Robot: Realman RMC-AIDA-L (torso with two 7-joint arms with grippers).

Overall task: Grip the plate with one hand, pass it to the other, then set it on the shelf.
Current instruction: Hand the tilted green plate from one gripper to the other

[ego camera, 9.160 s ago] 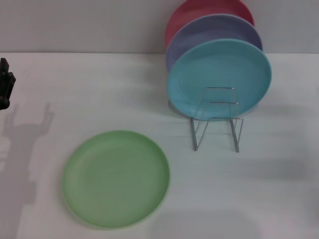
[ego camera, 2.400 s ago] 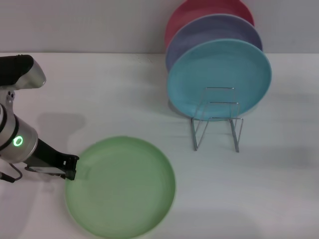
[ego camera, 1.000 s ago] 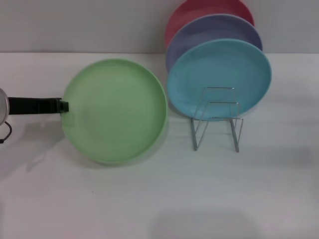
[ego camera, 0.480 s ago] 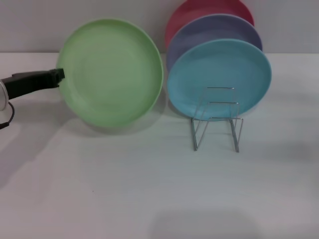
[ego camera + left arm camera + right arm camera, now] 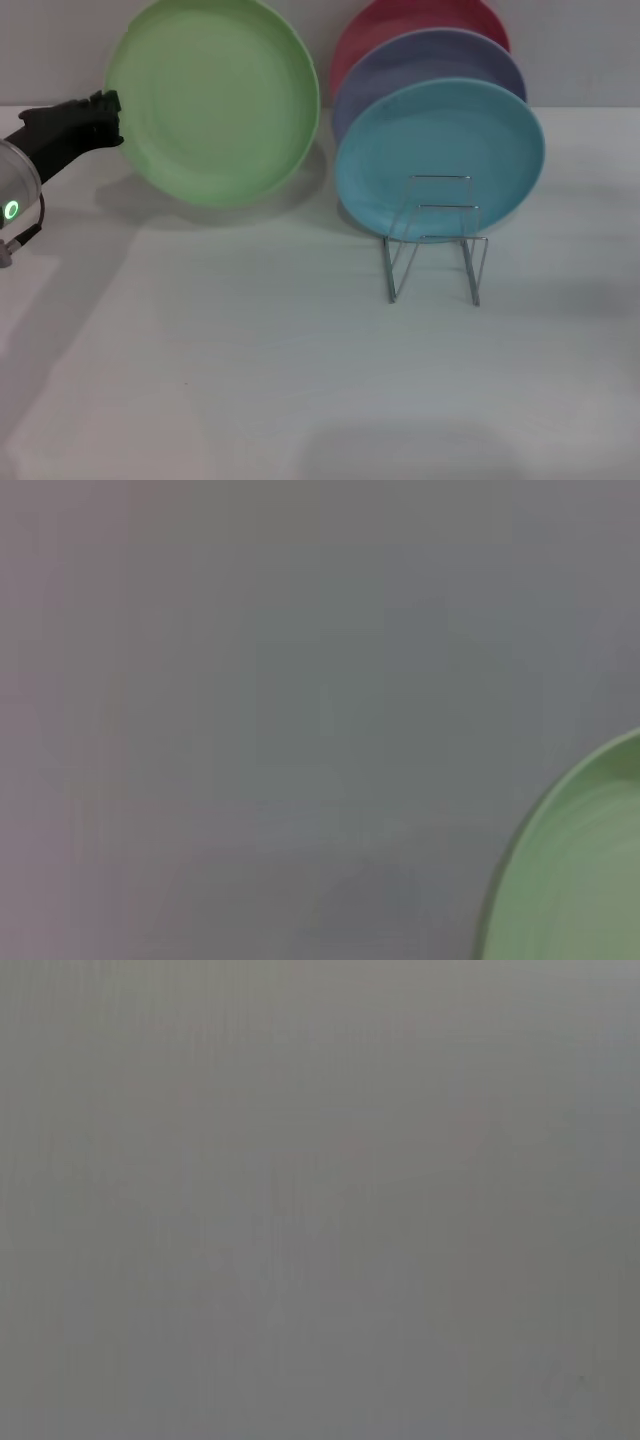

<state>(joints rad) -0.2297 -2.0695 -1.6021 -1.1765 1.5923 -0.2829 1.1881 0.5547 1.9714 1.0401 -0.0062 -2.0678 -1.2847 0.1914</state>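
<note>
The light-green plate (image 5: 213,100) hangs in the air at the back left of the head view, tilted up so its face looks toward me. My left gripper (image 5: 108,108) is shut on the plate's left rim, with the black arm reaching in from the left edge. A curved piece of the plate (image 5: 570,880) also fills a corner of the left wrist view. The shelf (image 5: 434,240), a thin silver wire rack, stands on the white table to the right of centre. My right gripper shows in no view.
A light blue plate (image 5: 440,160) stands upright in the shelf, with a purple plate (image 5: 430,65) and a red plate (image 5: 410,20) behind it. A grey wall runs along the back. The plate casts a shadow on the white table (image 5: 300,380).
My left gripper took hold of the plate on the table and lifted it. Over the last second the plate has risen further and moved slightly left.
</note>
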